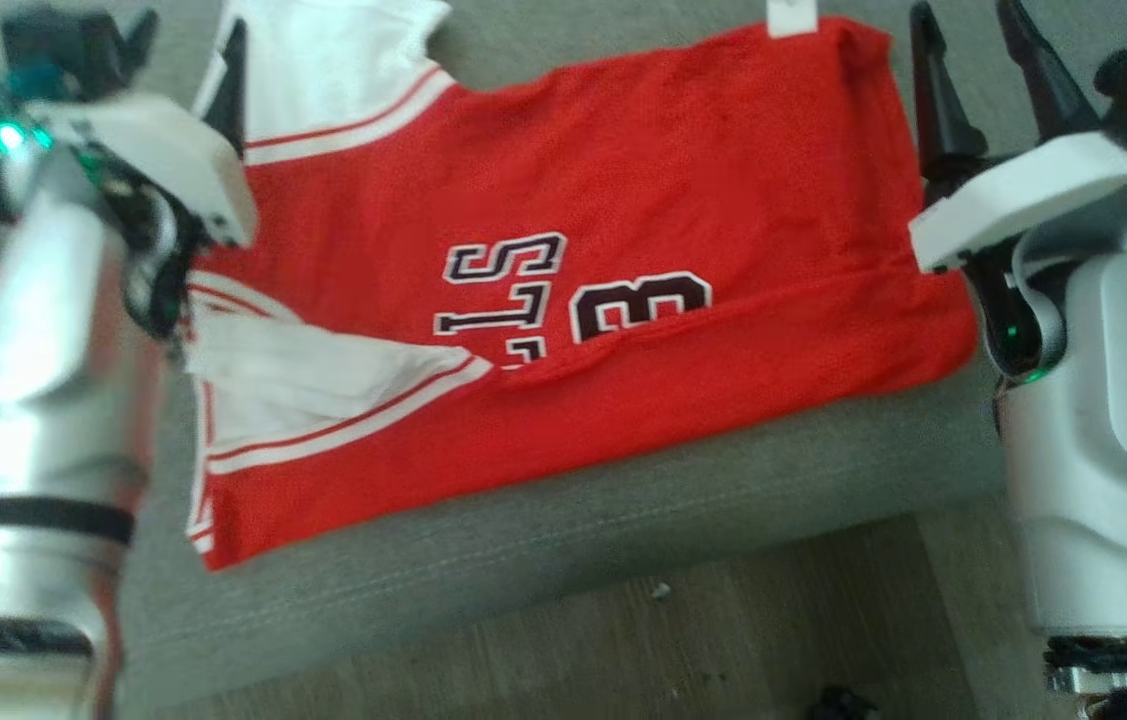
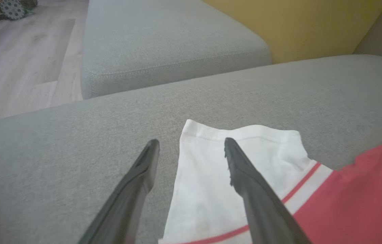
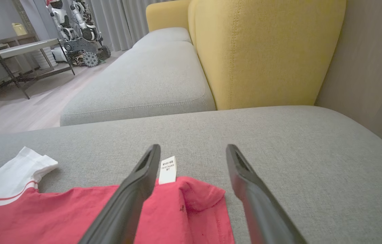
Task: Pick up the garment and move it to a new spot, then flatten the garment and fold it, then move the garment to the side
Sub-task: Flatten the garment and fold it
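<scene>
Left gripper [image 2: 191, 142] has its fingers apart and holds nothing. One finger is over a white sleeve [image 2: 238, 162] of the jersey [image 1: 683, 200] and the other is over the grey sofa [image 1: 523, 540]. If the tips touch the cloth, I cannot tell. Right gripper [image 3: 193, 148] is also spread and empty, at the opposite end of the jersey. Its one finger is over the red corner and the other over bare sofa.

On the red chest are black letters with a white outline. They lie sideways in the head view and I can read "LLS". Beside them is a big number in the same style, maybe a 3 or an 8, but a fold hides part of it. A small white tag [image 3: 167, 169] stands out from the far long side near the right gripper; its print is too small to read.

The jersey lies flat on the sofa seat, near the front edge. Its long axis goes from the robot's left to its right. The two white sleeves with red stripes point to the left, the hem to the right. The near long side is folded over the body and covers the lower part of the print. Behind the seat is a yellow backrest [image 3: 265, 51].
</scene>
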Motion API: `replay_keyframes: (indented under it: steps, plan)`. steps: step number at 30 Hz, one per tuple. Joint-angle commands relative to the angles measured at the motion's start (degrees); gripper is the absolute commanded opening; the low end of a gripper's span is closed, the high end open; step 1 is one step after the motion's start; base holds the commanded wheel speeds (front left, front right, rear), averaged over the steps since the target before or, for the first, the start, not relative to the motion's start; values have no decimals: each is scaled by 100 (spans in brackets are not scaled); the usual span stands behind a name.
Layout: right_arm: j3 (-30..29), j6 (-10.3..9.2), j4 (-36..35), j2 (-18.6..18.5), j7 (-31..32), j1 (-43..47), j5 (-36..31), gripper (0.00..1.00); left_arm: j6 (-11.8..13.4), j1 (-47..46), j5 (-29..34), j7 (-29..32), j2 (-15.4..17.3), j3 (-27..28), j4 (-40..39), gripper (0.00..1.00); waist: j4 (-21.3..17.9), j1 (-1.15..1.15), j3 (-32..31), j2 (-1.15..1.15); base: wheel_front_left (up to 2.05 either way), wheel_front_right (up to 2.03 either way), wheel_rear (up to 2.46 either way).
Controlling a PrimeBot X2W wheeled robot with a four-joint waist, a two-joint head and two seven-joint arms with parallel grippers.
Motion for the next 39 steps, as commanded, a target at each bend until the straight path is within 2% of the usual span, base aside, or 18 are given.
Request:
replay_keyframes:
  steps: [1,8,15,24,25,26,30,34,39]
  plan:
    - [188,20,-277,81,32,-145,80,100,-81,-418,44,165,356,111,23,100,-306,-1,285,0,0,0,0]
    - [359,20,-405,142,22,-229,209,100,-275,-1150,-10,741,740,-87,496,100,-616,-1,528,0,0,0,0]
    - [427,20,-443,213,-44,-261,303,100,-326,-1657,191,1186,1187,-642,912,100,-838,-1,642,0,0,0,0]
    - [430,20,-423,249,-77,-289,311,100,-330,-1866,-83,1386,1259,-1041,1223,100,-915,-1,707,0,0,0,0]
    - [419,20,-418,247,-68,-300,306,100,-331,-1873,-128,1394,1246,-1083,1245,45,-905,-1,716,0,0,0,0]
    - [406,20,-406,241,-48,-312,304,100,-331,-1878,-180,1386,1225,-1133,1248,0,-887,-1,724,0,0,0,0]
    - [358,20,-303,190,113,-391,366,100,-331,-1924,-437,1183,1190,-1257,1158,0,-733,-1,749,0,0,0,0]
    - [338,20,-91,60,439,-544,446,100,-292,-2005,-508,656,1164,-1212,1080,0,-488,-1,764,0,0,0,0]
    - [381,20,345,-223,866,-807,319,100,-174,-2027,-559,-23,966,-1171,961,0,-158,-1,783,0,0,0,0]
